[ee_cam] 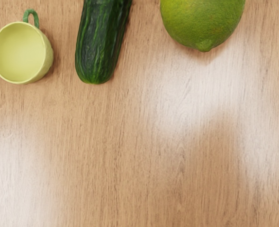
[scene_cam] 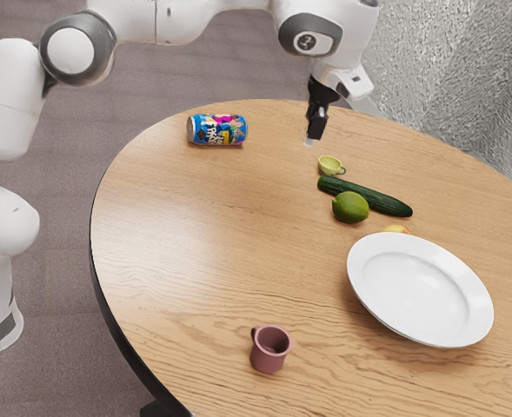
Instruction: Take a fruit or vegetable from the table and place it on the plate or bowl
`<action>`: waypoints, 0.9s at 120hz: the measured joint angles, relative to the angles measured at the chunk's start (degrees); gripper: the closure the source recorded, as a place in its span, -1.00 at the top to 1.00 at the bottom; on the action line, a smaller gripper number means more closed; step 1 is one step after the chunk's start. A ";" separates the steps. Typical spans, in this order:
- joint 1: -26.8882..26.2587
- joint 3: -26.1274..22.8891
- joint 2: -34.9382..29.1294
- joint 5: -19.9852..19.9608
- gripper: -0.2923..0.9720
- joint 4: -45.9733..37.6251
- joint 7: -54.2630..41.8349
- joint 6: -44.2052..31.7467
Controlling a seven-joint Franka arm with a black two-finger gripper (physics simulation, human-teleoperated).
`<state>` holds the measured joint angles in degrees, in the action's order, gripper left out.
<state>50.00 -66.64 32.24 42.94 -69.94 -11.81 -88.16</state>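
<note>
Exterior view: the arm comes in from the upper left, and its black hand (scene_cam: pixel 315 130) hangs in the air above the far side of the round wooden desk (scene_cam: pixel 203 243). From this angle I cannot tell whether the hand is open or closed, and nothing is seen in its hold. Just below it, on the desk, stands a small yellow-green cup (scene_cam: pixel 330 165). Beside the cup a dark green cucumber (scene_cam: pixel 364 196) lies flat, slanting toward the exterior view's right. A lime (scene_cam: pixel 350 207) lies just off the cucumber's near side. A white plate (scene_cam: pixel 419 288) sits nearer the camera, with nothing on it. A small yellow thing (scene_cam: pixel 397 229), too small to identify, peeks out at its far rim. Toward the exterior view's left a colourful can (scene_cam: pixel 216 129) lies on its side, and a pink mug (scene_cam: pixel 270 348) stands upright near the front edge.

Wrist view: looking down on the desk (ee_cam: pixel 153 165), the cup (ee_cam: pixel 21 53) shows its hollow and green handle. One rounded end of the cucumber (ee_cam: pixel 101 40) lies between the cup and the lime (ee_cam: pixel 202 21), each apart from the next.
</note>
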 joint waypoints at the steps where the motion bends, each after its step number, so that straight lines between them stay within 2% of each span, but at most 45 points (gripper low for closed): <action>1: 0.01 -0.56 0.48 0.72 0.54 0.08 -0.11 -0.12; 15: 0.03 -5.20 5.39 8.25 0.54 1.47 -1.42 -1.50; 34: 1.05 -8.13 11.89 14.53 0.54 2.30 -2.58 -4.58; 49: 1.15 -12.19 16.68 19.33 0.54 2.51 -3.32 -7.28; 67: 1.24 -16.29 19.25 21.61 0.54 2.42 -3.96 -7.26; 94: 1.63 -17.99 23.88 23.66 0.54 2.52 -4.30 -3.15; 108: 1.13 -17.42 21.36 24.55 0.54 2.54 -4.38 -2.23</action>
<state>51.13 -84.06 53.60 67.48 -67.40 -16.19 -90.40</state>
